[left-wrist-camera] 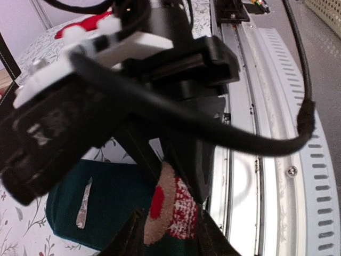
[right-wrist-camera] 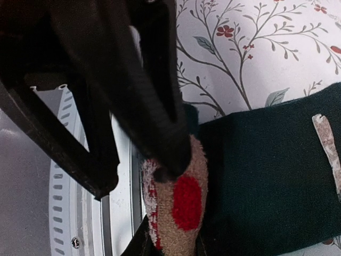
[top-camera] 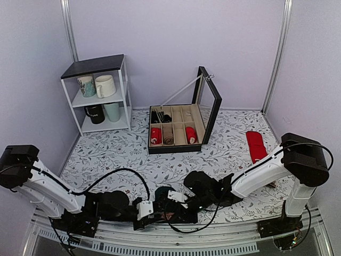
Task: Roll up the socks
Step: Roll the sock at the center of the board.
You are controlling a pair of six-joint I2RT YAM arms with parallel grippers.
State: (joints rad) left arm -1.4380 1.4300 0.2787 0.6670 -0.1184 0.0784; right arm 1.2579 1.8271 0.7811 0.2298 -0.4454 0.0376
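Note:
The dark teal-green socks (top-camera: 162, 192) lie at the table's near edge, between my two grippers. The end of the socks shows a fuzzy beige and red patch (left-wrist-camera: 169, 205). My left gripper (left-wrist-camera: 168, 236) is partly open above this patch. In the right wrist view the teal fabric (right-wrist-camera: 266, 170) spreads to the right. My right gripper (right-wrist-camera: 173, 244) is shut on the same patch (right-wrist-camera: 181, 205) from the opposite side. In the top view the left gripper (top-camera: 153, 209) and right gripper (top-camera: 175, 204) meet over the socks.
An open black box (top-camera: 209, 114) with rolled red and beige socks stands at the back centre. Bright red socks (top-camera: 256, 145) lie at the right. A white shelf (top-camera: 127, 85) with mugs stands at the back left. A metal rail (top-camera: 213, 242) runs along the near edge.

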